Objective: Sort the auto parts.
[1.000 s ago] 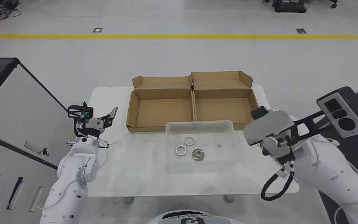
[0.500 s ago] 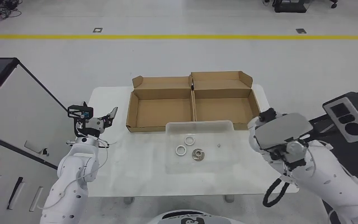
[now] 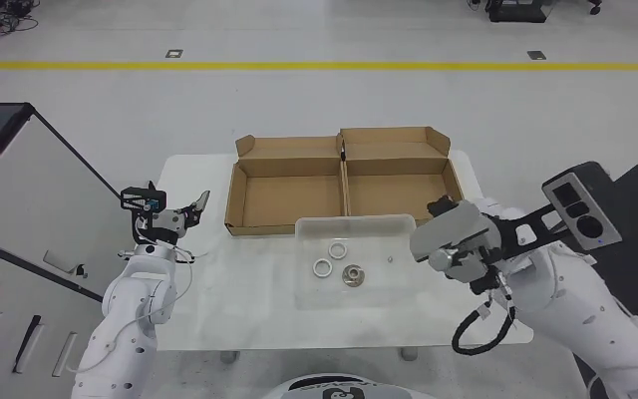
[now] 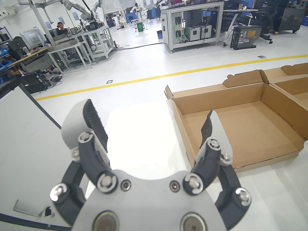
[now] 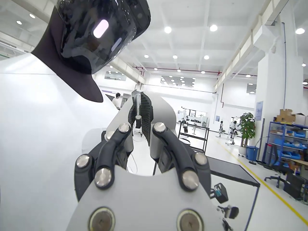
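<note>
Over the left edge of the white tabletop, the left gripper, raised off the surface and aimed toward the far side; jaws wide apart, ribbed pads facing each other across the gap

Along the far edge, two open cardboard boxes side by side, inner walls touching: left cardboard box nearest that gripper, right cardboard box beyond it, both with brown floors in plain sight and flaps folded out at the back

Just in front of the boxes, at mid-tabletop, a clear tray, far rim close against the box fronts. Inside, toward its left half, a white ring nearer the boxes and a second white ring nearer the front, close together; just beside them a round metal part; farther right, alone, a small piece too tiny to identify

Past the tray's right end, near the tabletop's right edge, the right gripper, tilted up off the surface; jaws clamped together on a threaded bolt, held lengthwise between the ribbed pads, blunt end toward the wrist
</note>
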Tool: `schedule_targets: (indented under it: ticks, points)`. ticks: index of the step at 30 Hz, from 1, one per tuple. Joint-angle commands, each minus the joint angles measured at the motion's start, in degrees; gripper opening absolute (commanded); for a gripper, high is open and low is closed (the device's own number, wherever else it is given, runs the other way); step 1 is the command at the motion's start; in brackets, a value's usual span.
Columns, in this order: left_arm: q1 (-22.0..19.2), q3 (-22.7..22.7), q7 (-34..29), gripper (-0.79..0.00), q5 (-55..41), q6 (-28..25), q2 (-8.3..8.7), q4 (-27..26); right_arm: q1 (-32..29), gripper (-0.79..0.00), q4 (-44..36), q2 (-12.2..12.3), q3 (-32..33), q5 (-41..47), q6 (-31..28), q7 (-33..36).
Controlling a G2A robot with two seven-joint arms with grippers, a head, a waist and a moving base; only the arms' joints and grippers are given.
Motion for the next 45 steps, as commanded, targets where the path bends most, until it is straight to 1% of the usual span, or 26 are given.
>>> schedule_targets:
  ticks: [1,6,24,25,28,30,33,36,38,41,45]
  points:
    - [0.0,0.0,0.0,0.0,0.0,0.0,0.0,0.0,-0.4,-0.785,-0.7,-0.1,0.5,0.7,0.0,-0.4]
    - [0.0,0.0,0.0,0.0,0.0,0.0,0.0,0.0,-1.4,-0.785,-2.3,-0.4,1.3,1.8,0.0,-0.9]
    - [0.0,0.0,0.0,0.0,0.0,0.0,0.0,0.0,-1.4,-0.785,-2.3,-0.4,1.3,1.8,0.0,-0.9]
    - [0.0,0.0,0.0,0.0,0.0,0.0,0.0,0.0,-1.8,-0.785,-2.4,-0.5,1.4,1.8,1.2,0.2]
    - [0.0,0.0,0.0,0.0,0.0,0.0,0.0,0.0,-2.6,-0.785,-1.9,-0.2,3.4,2.5,4.1,5.0]
    - [0.0,0.0,0.0,0.0,0.0,0.0,0.0,0.0,-2.8,-0.785,-0.6,0.2,5.9,4.4,4.5,9.0]
    - [0.0,0.0,0.0,0.0,0.0,0.0,0.0,0.0,-3.0,-0.785,1.0,1.2,9.3,8.6,5.1,16.8]
    - [0.0,0.0,0.0,0.0,0.0,0.0,0.0,0.0,-2.9,-0.785,2.9,2.4,12.8,13.7,7.3,26.6]
    - [0.0,0.0,0.0,0.0,0.0,0.0,0.0,0.0,-2.5,-0.785,3.9,3.2,15.0,17.3,9.3,34.6]
    - [0.0,0.0,0.0,0.0,0.0,0.0,0.0,0.0,-1.3,-0.785,5.7,4.2,17.7,22.9,13.3,45.7]
    - [0.0,0.0,0.0,0.0,0.0,0.0,0.0,0.0,1.0,-0.785,8.0,4.9,19.4,28.2,18.6,57.1]
